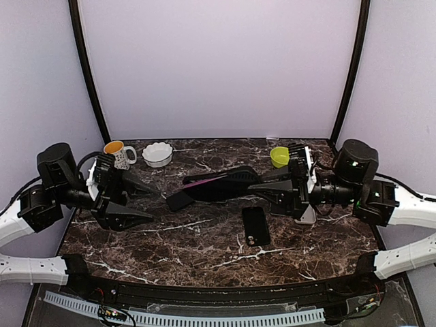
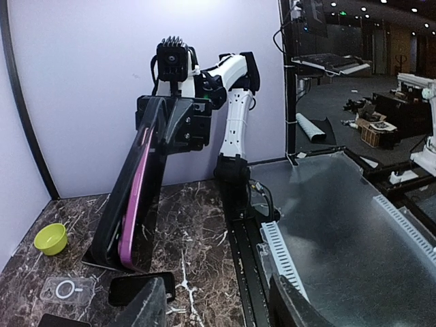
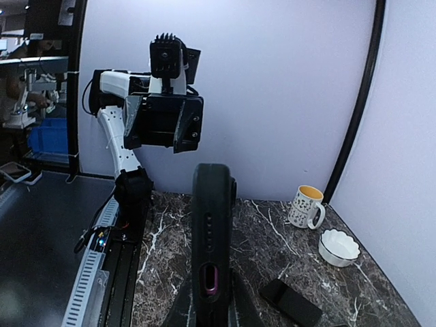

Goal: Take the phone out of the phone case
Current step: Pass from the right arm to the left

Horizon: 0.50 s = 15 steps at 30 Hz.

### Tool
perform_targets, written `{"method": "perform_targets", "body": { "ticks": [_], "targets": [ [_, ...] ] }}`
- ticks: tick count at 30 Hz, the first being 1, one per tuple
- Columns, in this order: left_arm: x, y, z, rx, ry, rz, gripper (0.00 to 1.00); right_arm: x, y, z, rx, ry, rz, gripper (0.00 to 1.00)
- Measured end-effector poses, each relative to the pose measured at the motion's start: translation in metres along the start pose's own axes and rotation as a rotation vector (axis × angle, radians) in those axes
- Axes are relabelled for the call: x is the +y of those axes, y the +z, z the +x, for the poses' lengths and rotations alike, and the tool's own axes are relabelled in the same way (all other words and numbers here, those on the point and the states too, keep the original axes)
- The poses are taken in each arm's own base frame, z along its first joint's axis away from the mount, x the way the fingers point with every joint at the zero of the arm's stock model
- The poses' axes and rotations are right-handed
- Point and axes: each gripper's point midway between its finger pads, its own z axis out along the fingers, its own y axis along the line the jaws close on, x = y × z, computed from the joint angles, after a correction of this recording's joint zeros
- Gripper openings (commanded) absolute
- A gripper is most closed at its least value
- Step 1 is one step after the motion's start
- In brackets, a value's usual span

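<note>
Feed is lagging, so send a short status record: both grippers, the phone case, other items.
right gripper: shut on phone case, held tilted
left gripper: open, empty, short of the phone case
phone: pink edge showing, inside the phone case
table: black phone lying flat, mug, white bowl, green bowl

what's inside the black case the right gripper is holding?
A pink phone sits in the black case, with only its edge showing. The case and the right gripper cover the rest.
</note>
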Motion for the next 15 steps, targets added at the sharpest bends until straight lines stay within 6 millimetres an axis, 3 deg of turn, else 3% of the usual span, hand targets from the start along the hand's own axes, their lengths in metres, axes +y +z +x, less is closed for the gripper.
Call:
{"method": "perform_targets", "body": {
  "ticks": [8, 15],
  "targets": [
    [-0.003, 0.007, 0.028, 0.060, 0.122, 0.027, 0.47, 0.016, 0.014, 0.014, 0.028, -0.072, -0.124, 0.00],
    [0.003, 0.011, 0.044, 0.095, 0.130, -0.001, 0.46, 0.018, 0.017, 0.007, -0.013, -0.089, -0.147, 0.00]
  ]
}}
